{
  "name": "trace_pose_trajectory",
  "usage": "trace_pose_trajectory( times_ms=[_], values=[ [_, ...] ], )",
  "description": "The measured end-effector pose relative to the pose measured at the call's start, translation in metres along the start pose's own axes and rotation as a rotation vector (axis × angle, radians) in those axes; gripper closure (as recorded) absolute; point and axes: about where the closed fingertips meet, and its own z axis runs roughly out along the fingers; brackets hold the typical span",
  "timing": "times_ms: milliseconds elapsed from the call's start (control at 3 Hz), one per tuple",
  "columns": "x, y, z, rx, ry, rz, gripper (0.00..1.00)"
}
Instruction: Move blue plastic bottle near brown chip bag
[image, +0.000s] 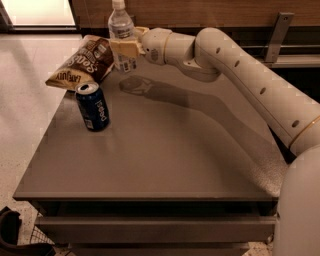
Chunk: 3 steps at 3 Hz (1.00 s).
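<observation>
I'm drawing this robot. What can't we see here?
Camera view: the clear plastic water bottle has its cap cut by the top edge, its label partly hidden by the cream end effector gripping it beside the crinkled brown chip bag.
The white robot arm runs off the right edge.

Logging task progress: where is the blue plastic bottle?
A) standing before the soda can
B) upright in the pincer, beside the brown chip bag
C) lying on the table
B: the pincer, at the far left of the table, grips the blue plastic bottle upright beside the brown chip bag.
</observation>
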Motion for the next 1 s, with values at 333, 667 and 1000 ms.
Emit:
trace_pose_trajectory(
  times_ms=[333, 667, 1000],
  values=[
    [0.01, -0.012, -0.002, 0.05, 0.004, 0.015, 1.0],
    [0.024, -0.029, 0.001, 0.094, 0.01, 0.04, 1.0],
    [0.038, -0.043, 0.003, 0.127, 0.022, 0.061, 1.0]
  ],
)
